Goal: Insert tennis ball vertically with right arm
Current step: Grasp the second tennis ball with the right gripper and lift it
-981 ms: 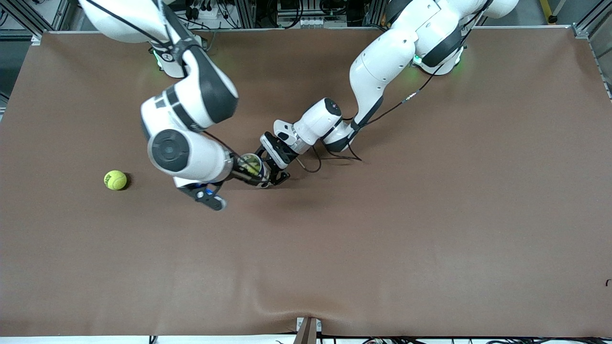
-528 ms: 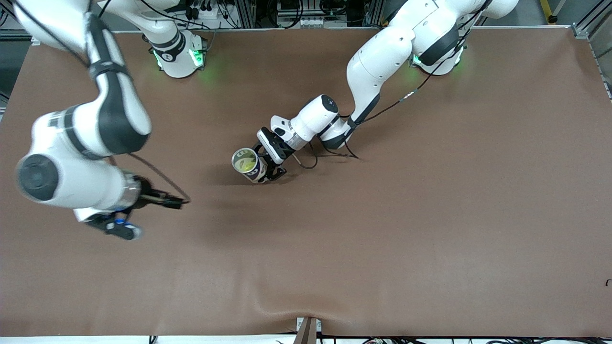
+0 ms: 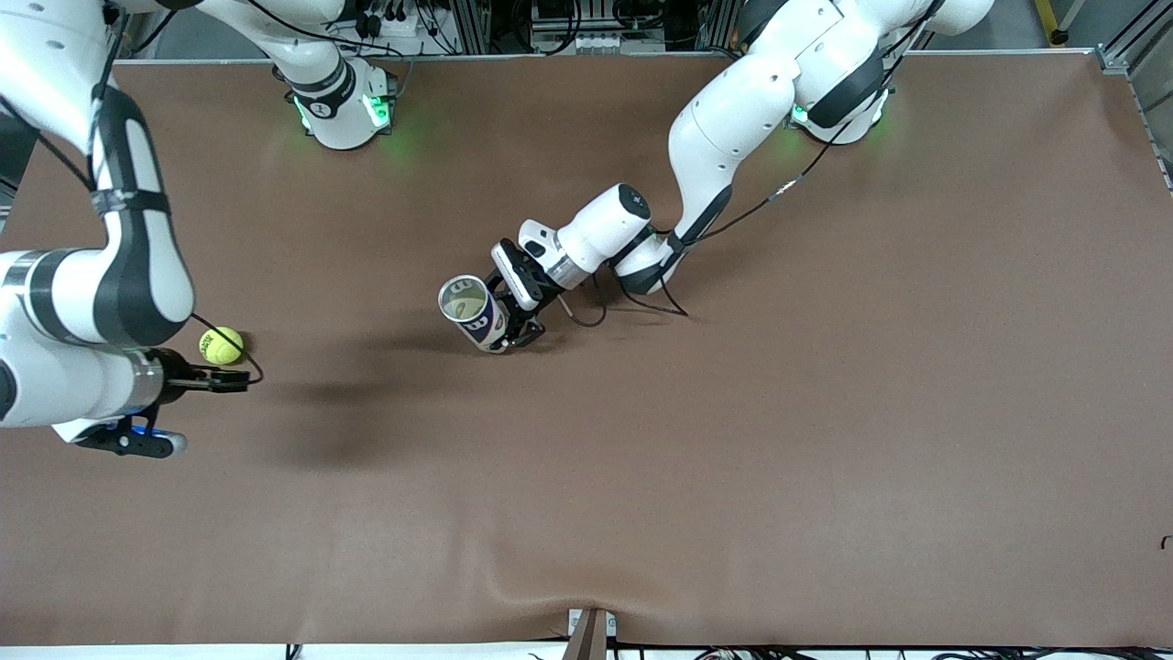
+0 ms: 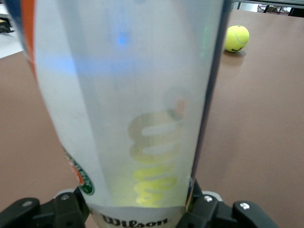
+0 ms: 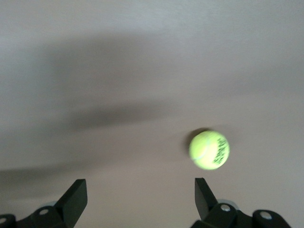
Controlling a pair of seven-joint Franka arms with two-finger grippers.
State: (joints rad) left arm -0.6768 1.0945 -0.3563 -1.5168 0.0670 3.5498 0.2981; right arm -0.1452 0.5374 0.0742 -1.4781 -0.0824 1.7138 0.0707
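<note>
A yellow tennis ball [image 3: 221, 346] lies on the brown table toward the right arm's end; it also shows in the right wrist view [image 5: 209, 149] and the left wrist view [image 4: 236, 38]. My right gripper [image 3: 231, 379] hangs open and empty well above the table near this ball, with both fingers wide apart in the right wrist view [image 5: 140, 199]. My left gripper [image 3: 515, 323] is shut on a clear Wilson ball can [image 3: 474, 313] at mid-table, open mouth up and slightly tilted. The can fills the left wrist view [image 4: 137, 104], gripped at its base [image 4: 137, 211]. Something yellow-green shows inside it.
The brown table cover [image 3: 733, 440] has a small wrinkle at its near edge [image 3: 550, 587]. The left arm's cable [image 3: 632, 298] loops on the table beside its wrist. Both arm bases stand along the table's edge farthest from the camera.
My right gripper left the can and swung toward the right arm's end of the table, still moving near the loose ball. The left gripper and the can barely moved.
</note>
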